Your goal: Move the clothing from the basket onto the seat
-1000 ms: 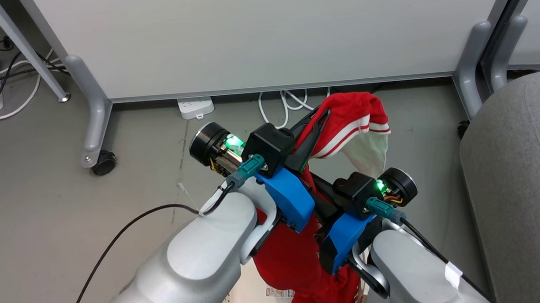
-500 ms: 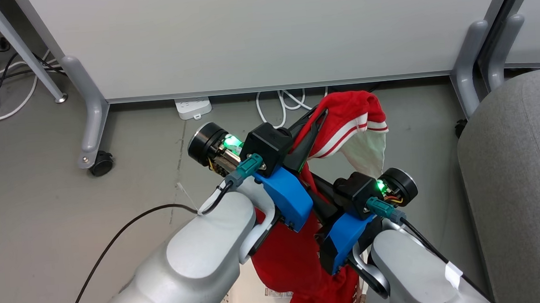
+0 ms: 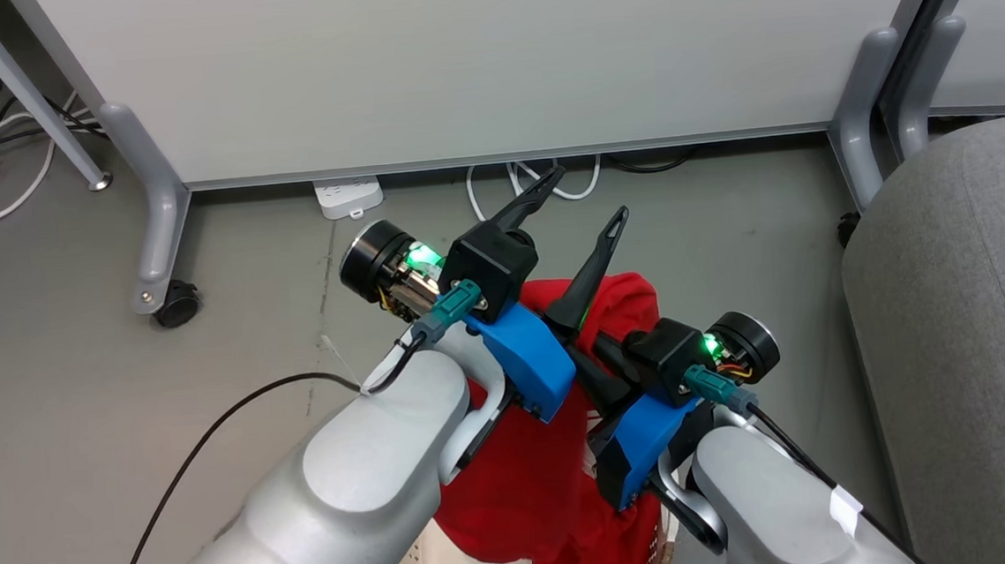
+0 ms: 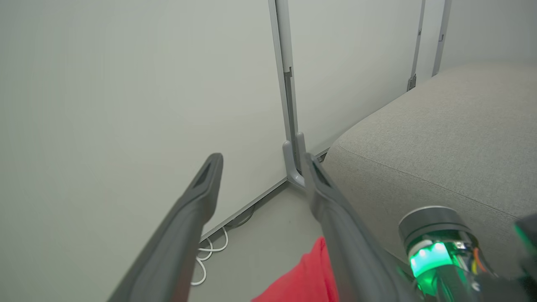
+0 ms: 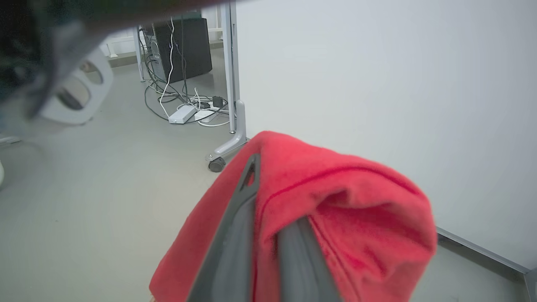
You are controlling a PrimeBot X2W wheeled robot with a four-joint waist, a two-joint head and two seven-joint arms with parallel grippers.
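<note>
The left pincer (image 3: 582,198) is held released, fingers spread, with nothing gripped. The right pincer (image 5: 275,197) is clenched on the red clothing (image 3: 525,484), which is draped over its fingers and hung down to the basket (image 3: 424,557) below. The seat (image 3: 966,329) is found at right, apart from the clothing.

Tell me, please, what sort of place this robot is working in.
Probably an office or lab: a wheeled partition panel, a power strip with loose cables on the floor, and a grey seat.
</note>
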